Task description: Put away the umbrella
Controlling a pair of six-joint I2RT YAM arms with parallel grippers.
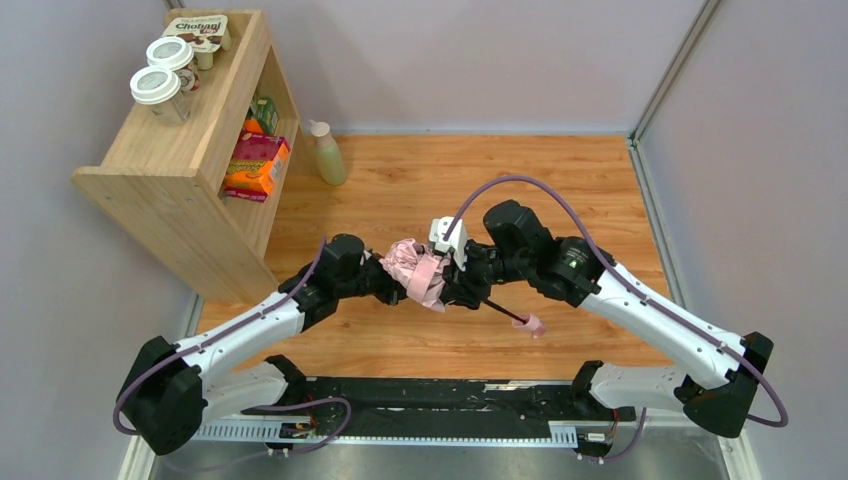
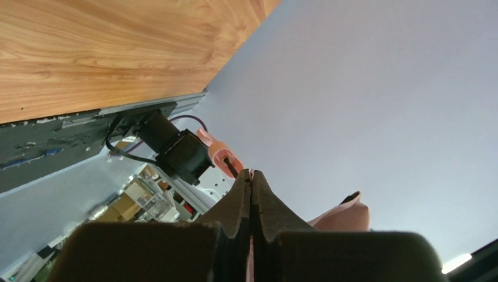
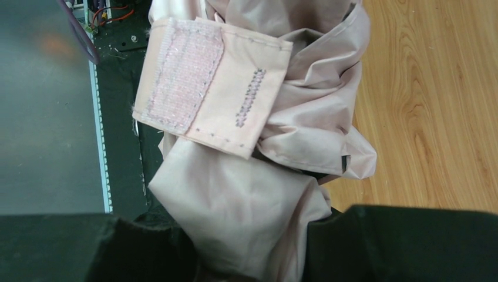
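The umbrella [image 1: 415,272] is in the middle over the bench [image 1: 420,180], between the two arms. Its pink cloth is all bunched up, and its thin black stick pokes out toward the small pink handle [image 1: 532,324]. The right tool [image 3: 258,235] is gripping the fat bundle of cloth. The left tool [image 2: 251,188] looks pressed tight shut, with pink cloth just beside it. I cannot tell if a bit of cloth is nipped in there. The strap [image 3: 194,88] hangs loose with its fuzzy patch showing, so I think the job now is to wrap it round. To do it well, the right tool should hold the bundle tight. The left tool should pull the strap snug round the cloth and press the fuzzy patch down flat. A pack [image 1: 196,28] on top of the wooden shelf [image 1: 170,160] says "Chobani".
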